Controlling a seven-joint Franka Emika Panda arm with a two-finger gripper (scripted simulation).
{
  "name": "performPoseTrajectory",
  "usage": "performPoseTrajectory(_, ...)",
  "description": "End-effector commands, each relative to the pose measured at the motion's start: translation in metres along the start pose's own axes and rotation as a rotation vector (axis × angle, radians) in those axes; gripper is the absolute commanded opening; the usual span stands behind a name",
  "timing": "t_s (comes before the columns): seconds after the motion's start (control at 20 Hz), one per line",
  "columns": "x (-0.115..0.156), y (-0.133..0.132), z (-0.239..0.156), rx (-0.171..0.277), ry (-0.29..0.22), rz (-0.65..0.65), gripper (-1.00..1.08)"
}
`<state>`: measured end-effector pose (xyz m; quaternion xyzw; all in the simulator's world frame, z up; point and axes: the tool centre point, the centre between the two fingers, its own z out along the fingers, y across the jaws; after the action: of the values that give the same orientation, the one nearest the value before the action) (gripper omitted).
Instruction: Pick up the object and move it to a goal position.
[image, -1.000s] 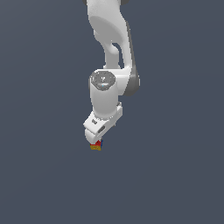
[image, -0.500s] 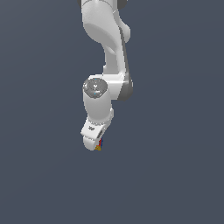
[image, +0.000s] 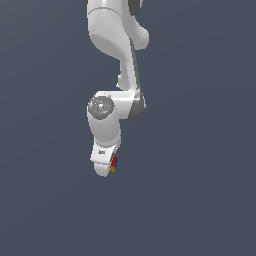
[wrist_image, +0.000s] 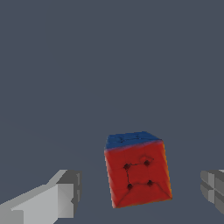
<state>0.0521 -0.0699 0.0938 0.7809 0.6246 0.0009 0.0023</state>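
Note:
The object (wrist_image: 138, 170) is a small cube whose red face with dark dots fills most of what shows, with a blue face beside it. It sits tilted between my two fingers (wrist_image: 65, 197), and a gap shows on each side, so neither finger touches it. My gripper (wrist_image: 141, 192) is open around it. In the exterior view the object (image: 113, 164) is a speck of red, blue and yellow at the tip of the gripper (image: 106, 169), mostly hidden by the white hand. The arm hangs down from the top of that view.
Only the white arm (image: 112, 40) and an even dark grey background show. No goal marker, table edge or other object is visible in either view.
The hand dropped lower in the exterior view, then went a little lower still. The cube stayed at the gripper's tip throughout. The elbow shifted toward the exterior view's left.

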Motion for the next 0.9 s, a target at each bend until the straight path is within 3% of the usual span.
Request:
performPoseTrajectory(0.0, -0.004, 0.002, 0.003, 0.001, 0.000, -0.044, 1.00)
performPoseTrajectory(0.85, -0.012, 0.004, 0.017, 0.005, 0.002, -0.127, 1.00)
